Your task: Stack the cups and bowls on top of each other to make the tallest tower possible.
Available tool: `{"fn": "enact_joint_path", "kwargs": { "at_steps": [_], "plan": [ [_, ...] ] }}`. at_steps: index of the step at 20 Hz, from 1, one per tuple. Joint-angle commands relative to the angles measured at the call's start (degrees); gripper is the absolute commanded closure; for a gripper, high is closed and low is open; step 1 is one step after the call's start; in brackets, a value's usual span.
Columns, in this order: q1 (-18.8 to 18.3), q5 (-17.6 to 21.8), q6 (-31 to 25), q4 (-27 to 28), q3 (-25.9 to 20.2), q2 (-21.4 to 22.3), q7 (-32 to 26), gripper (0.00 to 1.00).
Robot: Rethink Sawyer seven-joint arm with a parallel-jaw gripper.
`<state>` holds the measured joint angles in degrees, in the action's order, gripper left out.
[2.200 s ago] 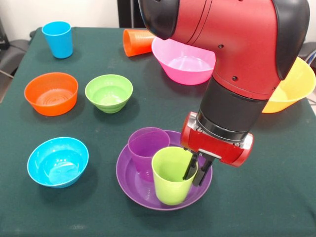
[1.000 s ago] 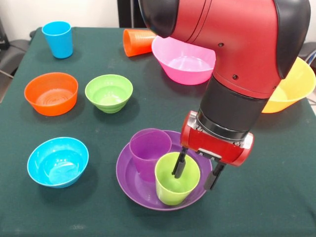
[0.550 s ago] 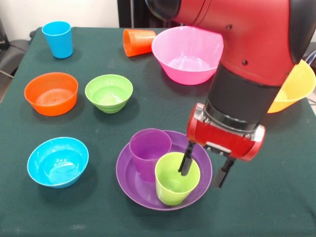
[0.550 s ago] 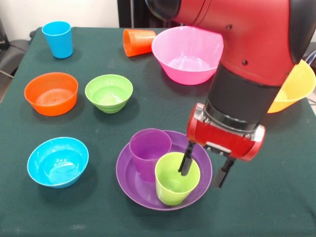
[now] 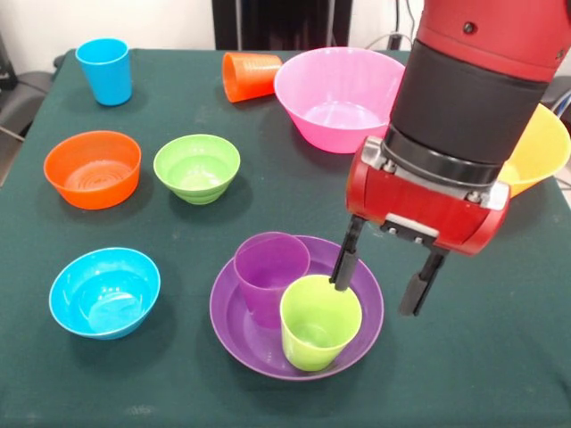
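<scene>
On my green-clothed bench (image 5: 500, 357), the orange cup (image 5: 248, 75) lies sideways, the lime cup (image 5: 318, 323) upright, my tool (image 5: 384, 276) spread apart.

Red and black robot arm (image 5: 473, 89), rising; red-bodied gripper (image 5: 383, 273) pointing down, two black fingers (image 5: 346, 263) spread apart, holding nothing.

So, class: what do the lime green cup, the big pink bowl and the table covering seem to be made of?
Lime green cup: probably plastic, smooth and slightly glossy, with a thin even rim.
Pink bowl: likely plastic, faintly translucent, light glowing through its wall.
Table covering: looks like dark green cloth, matte, no shine.
</scene>
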<state>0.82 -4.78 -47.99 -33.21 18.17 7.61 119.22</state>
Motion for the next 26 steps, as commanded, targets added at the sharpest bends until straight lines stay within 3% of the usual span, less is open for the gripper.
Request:
{"fn": "enact_joint_path", "kwargs": {
  "at_steps": [1, 26],
  "plan": [
    [-0.44, 0.15, -3.85, -1.66, -3.17, -1.14, 4.13, 0.0],
    [-0.42, 0.5, 6.35, -1.94, -3.43, -6.24, 7.17, 0.0]
  ]
}}
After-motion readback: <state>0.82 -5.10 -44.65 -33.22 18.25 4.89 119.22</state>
